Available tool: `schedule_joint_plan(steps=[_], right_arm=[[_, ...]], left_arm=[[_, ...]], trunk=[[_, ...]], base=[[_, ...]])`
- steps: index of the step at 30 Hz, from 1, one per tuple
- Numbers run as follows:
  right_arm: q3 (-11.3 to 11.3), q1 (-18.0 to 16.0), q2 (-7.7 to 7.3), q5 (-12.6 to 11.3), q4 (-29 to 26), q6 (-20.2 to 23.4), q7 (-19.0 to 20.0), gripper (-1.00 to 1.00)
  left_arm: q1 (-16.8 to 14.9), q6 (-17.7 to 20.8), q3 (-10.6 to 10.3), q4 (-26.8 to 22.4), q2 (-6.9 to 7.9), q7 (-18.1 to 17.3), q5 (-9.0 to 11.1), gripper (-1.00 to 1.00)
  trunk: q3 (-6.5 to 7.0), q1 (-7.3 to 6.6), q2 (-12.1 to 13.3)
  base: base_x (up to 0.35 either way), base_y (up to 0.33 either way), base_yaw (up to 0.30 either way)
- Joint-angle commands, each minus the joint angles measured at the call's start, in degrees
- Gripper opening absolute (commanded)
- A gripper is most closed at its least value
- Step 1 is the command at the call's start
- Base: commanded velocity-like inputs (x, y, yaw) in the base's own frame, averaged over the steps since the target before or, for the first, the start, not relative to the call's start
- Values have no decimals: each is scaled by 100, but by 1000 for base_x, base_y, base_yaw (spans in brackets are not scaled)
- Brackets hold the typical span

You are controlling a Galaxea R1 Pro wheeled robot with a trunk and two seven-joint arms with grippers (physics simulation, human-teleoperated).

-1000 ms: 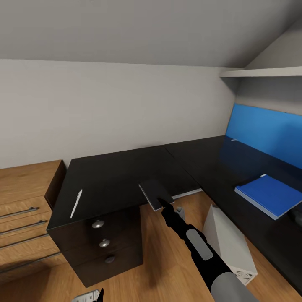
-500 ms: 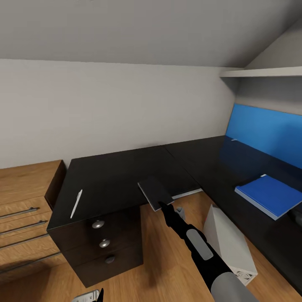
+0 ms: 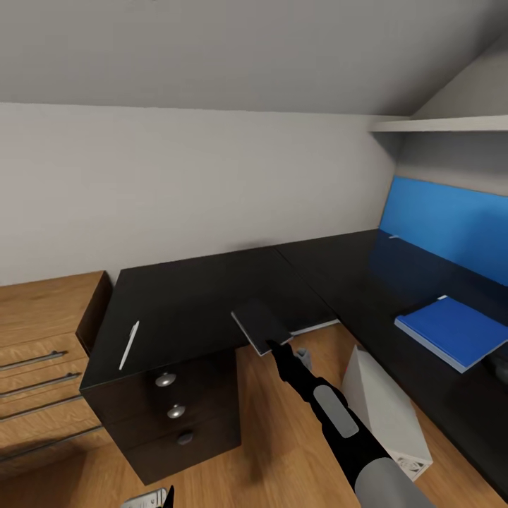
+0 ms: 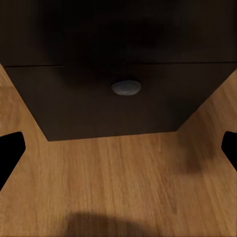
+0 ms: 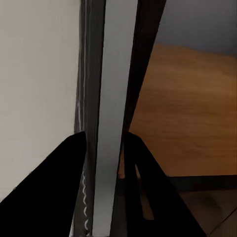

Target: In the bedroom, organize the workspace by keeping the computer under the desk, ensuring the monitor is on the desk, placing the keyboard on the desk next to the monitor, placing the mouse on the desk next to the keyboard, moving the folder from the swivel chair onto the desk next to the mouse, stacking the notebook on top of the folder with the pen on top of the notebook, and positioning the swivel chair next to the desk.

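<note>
The right arm reaches forward and up from the lower right of the head view, its black forearm ending at the right end effector (image 3: pixel 271 347), which pinches the near edge of the notebook (image 3: pixel 259 324). The notebook is tilted, with its far part over the front edge of the bench (image 3: pixel 197 296) and its near corner out past that edge above the floor (image 3: pixel 282 451). In the right wrist view the two black fingers (image 5: pixel 74 163) press on either side of the notebook (image 5: pixel 114 98), seen edge-on with its pale page block between dark covers. The left end effector (image 3: pixel 152 498) sits low at the bottom edge of the head view; in the left wrist view its fingertips (image 4: pixel 10 148) stand wide apart at both sides, facing the drawer unit (image 4: pixel 118 113) and one round knob (image 4: pixel 126 87), with wood floor below.

The bench is L-shaped with a glossy black top. The pen (image 3: pixel 128 344) lies on its left part near the front edge, well apart from the notebook. The folder (image 3: pixel 455 328) lies flat on the right wing, in front of the blue back panel (image 3: pixel 451 219). The computer (image 3: pixel 384 406) leans tilted on the floor beside the right wing. A wooden dresser (image 3: pixel 42 339) stands just left of the bench. Grey walls and a sloped ceiling close the room, with a white shelf (image 3: pixel 441 123) above the panel.
</note>
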Motion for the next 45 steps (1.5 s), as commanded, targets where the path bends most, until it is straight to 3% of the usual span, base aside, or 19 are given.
schedule_joint_plan(steps=[1, 6, 14, 19, 22, 24, 25, 27, 28, 31, 32, 33, 34, 38, 45], right_arm=[[-4, -2, -1, -37, 0, 16, 4, -100], [-13, 4, -15, -28, -132, 3, 2, -100], [-51, 514, -52, -11, -1274, -131, -60, -100], [-98, 693, -243, -31, -1743, -520, -125, -100], [-246, 724, -360, -39, -1844, -807, -205, -100], [-519, 734, -413, -42, -1890, -979, -295, -100], [-767, 738, -433, -45, -1909, -1047, -359, -100], [-1051, 740, -446, -49, -1924, -1090, -424, -100], [-1356, 742, -454, -51, -1931, -1118, -494, -100], [-1815, 743, -459, -52, -1938, -1137, -616, -100], [-2090, 744, -461, -53, -1942, -1145, -710, -100], [-2214, 744, -462, -53, -1944, -1147, -758, -100], [-2601, 744, -469, -54, -1948, -1154, -914, -100], [-2870, 745, -486, -49, -1982, -1160, -993, -100], [-2996, 745, -494, -46, -2030, -1173, -1029, -100]], left_arm=[[-1, -23, -31, -6, 9, 42, 46, 100], [2, -23, -31, -6, 4, 46, 46, 100], [0, -23, -31, 32, -8, 50, 46, 100], [0, -17, -32, 42, -9, 51, 46, 100], [-1, -16, -37, 79, -9, 51, 43, 100], [-1, -16, -38, 102, -9, 49, 36, 100], [-1, -19, -39, 111, -10, 50, 33, 100], [-1, -20, -39, 116, -11, 47, 32, 100], [0, -21, -39, 120, -13, 47, 31, 100], [0, -22, -41, 131, -16, 45, 30, 100], [1, -23, -44, 148, -16, 44, 29, 100], [1, -23, -46, 160, -17, 44, 29, 100], [1, -23, -54, 200, -22, 43, 24, 100], [-1, -23, -127, 227, -25, 42, 15, 100], [0, -22, -372, 238, -22, 44, 19, 100]], trunk=[[14, -23, 40], [104, -133, 240], [248, -308, 561], [338, -418, 761], [338, -418, 761], [338, -418, 761], [338, -418, 761], [338, -418, 761], [338, -418, 761], [338, -418, 761], [338, -418, 761], [338, -418, 761], [338, -418, 761], [338, -418, 761], [338, -418, 761]], base=[[0, 0, 0], [0, 0, 0], [0, 0, 0], [0, 0, -30], [0, 0, -171], [0, 0, -224], [0, 0, -243], [0, 0, -250], [0, 0, -258], [0, 0, -261], [0, 0, -265], [0, 0, -265], [0, -65, -267], [0, -175, -267], [0, -240, -208]])
